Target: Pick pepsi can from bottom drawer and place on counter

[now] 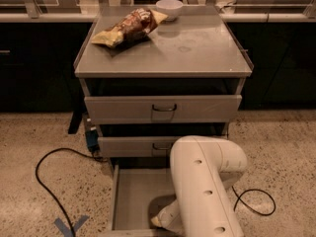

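The bottom drawer (129, 191) is pulled open at the foot of the cabinet, with a patch of bare grey floor showing. My white arm (205, 181) reaches down into it. The gripper (159, 220) is low inside the drawer near its front, mostly hidden by the arm. The pepsi can is hidden from view. The counter (197, 48) is the grey cabinet top above.
A chip bag (129, 27) and a white bowl (169, 8) lie at the back of the counter. Two upper drawer fronts (163, 108) stand slightly out. Black cables (44, 181) and blue tape (69, 226) lie on the speckled floor. A blue box (91, 138) sits by the cabinet's left side.
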`<state>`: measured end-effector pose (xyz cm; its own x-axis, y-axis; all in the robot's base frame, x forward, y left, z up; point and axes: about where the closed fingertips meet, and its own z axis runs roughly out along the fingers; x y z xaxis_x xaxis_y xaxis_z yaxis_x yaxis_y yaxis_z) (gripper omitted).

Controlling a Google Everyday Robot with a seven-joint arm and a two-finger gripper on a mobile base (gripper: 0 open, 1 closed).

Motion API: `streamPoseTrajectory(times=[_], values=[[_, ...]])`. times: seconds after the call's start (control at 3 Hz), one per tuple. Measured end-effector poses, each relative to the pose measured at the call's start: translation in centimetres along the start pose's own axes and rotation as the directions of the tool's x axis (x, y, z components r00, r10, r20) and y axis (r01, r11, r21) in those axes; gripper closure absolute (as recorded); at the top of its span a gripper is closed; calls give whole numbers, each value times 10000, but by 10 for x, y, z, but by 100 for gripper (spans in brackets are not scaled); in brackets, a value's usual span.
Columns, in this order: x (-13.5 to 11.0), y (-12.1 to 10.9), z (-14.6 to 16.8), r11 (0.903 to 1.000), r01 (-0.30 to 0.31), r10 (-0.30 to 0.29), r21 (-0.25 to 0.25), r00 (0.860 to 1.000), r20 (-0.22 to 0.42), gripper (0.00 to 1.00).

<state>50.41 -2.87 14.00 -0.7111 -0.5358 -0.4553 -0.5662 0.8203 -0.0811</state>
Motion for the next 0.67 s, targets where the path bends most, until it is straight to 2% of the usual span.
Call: streamPoseTrajectory(times=[0.33, 0.67], values=[[-15, -17, -17, 9995, -190, 178, 262, 9988, 457, 100], [-43, -36, -39, 9978, -127, 57, 655, 9942, 1073, 100]])
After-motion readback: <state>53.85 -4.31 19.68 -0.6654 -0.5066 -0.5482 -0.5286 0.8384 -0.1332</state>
